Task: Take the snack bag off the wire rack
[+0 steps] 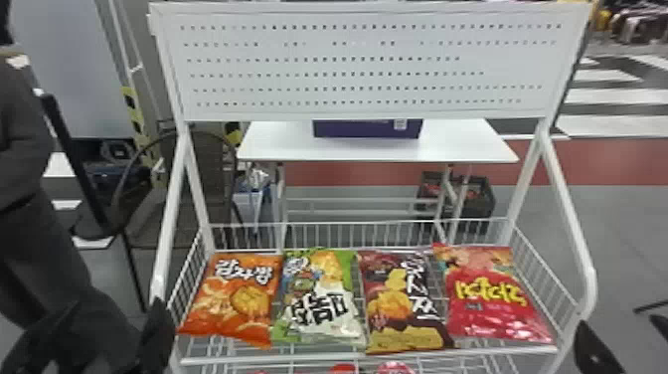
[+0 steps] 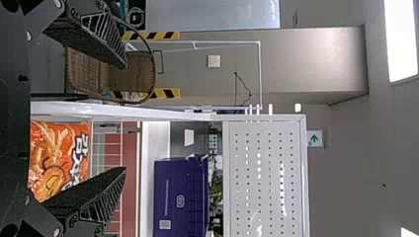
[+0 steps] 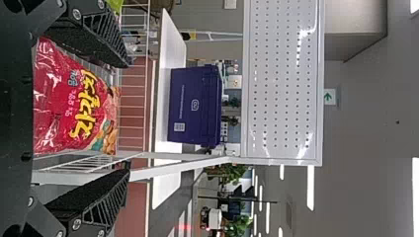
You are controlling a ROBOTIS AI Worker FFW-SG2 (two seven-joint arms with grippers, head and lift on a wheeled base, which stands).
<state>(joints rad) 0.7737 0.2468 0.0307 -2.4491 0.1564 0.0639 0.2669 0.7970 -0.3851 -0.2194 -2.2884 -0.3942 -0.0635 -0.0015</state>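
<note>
So the left gripper (image 2: 124,117) and right gripper (image 3: 128,116) are both empty, fingers spread, probably to fit round a bag's edges, and four snack bags (image 1: 497,318) lie side by side in the wire rack (image 1: 318,356), no clue which one's wanted.

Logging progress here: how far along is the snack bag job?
Nothing looks done: the orange bag, green bag, brown bag and red bag lie in the wire rack. Left tool and right tool stand open, nothing in hand. Gripping a bag and lifting it out remain.
</note>
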